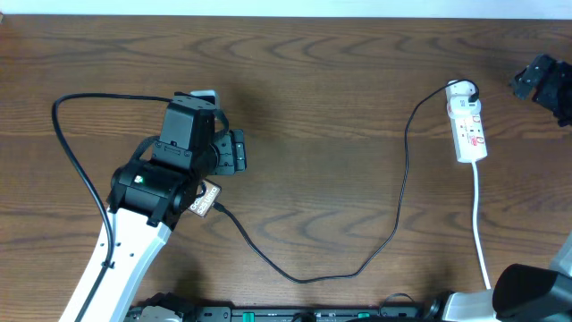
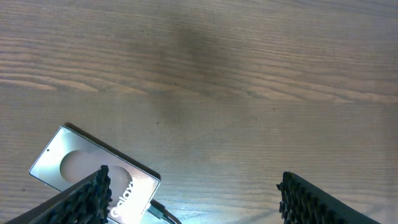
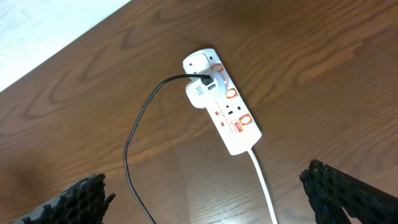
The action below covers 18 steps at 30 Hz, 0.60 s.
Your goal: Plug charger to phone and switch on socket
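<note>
The phone (image 2: pixel 81 165) lies flat on the wooden table with its silver face and "Galaxy" lettering up. It is mostly hidden under my left arm in the overhead view (image 1: pixel 206 199). The charger cable (image 1: pixel 304 278) runs from the phone across the table to the socket (image 1: pixel 470 125). Its plug tip (image 2: pixel 159 210) sits against the phone's end edge and looks inserted. My left gripper (image 2: pixel 193 202) is open and empty, its left finger over the phone. My right gripper (image 3: pixel 205 193) is open and empty above the table near the socket (image 3: pixel 227 112).
The socket's white cord (image 1: pixel 481 233) runs toward the table's front edge; it also shows in the right wrist view (image 3: pixel 264 186). The thick black cable of my left arm (image 1: pixel 71 152) loops at the far left. My right gripper (image 1: pixel 541 82) is at the far right.
</note>
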Motion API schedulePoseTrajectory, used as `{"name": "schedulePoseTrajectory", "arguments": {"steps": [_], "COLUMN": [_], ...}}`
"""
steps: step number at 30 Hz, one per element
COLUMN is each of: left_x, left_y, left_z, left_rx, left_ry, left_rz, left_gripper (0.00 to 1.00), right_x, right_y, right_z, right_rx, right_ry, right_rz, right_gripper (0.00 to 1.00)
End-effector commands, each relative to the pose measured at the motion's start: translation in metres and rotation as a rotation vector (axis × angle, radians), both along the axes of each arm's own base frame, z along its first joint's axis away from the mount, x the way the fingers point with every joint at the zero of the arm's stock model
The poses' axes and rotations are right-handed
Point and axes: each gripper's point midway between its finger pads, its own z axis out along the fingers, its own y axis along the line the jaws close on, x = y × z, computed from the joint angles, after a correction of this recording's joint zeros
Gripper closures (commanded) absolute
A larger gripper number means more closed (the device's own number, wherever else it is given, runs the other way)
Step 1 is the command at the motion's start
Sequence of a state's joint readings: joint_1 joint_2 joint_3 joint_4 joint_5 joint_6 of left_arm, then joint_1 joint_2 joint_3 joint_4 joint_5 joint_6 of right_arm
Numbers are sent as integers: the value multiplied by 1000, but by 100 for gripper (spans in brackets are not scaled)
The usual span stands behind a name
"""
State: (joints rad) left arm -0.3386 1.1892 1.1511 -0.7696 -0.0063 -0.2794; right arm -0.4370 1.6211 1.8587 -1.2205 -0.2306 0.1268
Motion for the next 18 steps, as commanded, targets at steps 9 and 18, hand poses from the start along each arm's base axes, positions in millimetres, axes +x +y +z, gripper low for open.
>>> {"name": "schedulePoseTrajectory", "arguments": {"steps": [9, 18], "left_x": [3, 1], "left_y": [1, 4], "left_z": [4, 6], "left_rx": [19, 42], "left_ry": [-15, -27], "left_rz": [-8, -4], "left_gripper": [16, 16], "right_x": [-2, -2], "right_y": [2, 2], "right_z": [5, 5], "right_rx": [-2, -2], "right_ry": [-9, -8], "right_rz": [-11, -11], "right_gripper": [1, 1]}}
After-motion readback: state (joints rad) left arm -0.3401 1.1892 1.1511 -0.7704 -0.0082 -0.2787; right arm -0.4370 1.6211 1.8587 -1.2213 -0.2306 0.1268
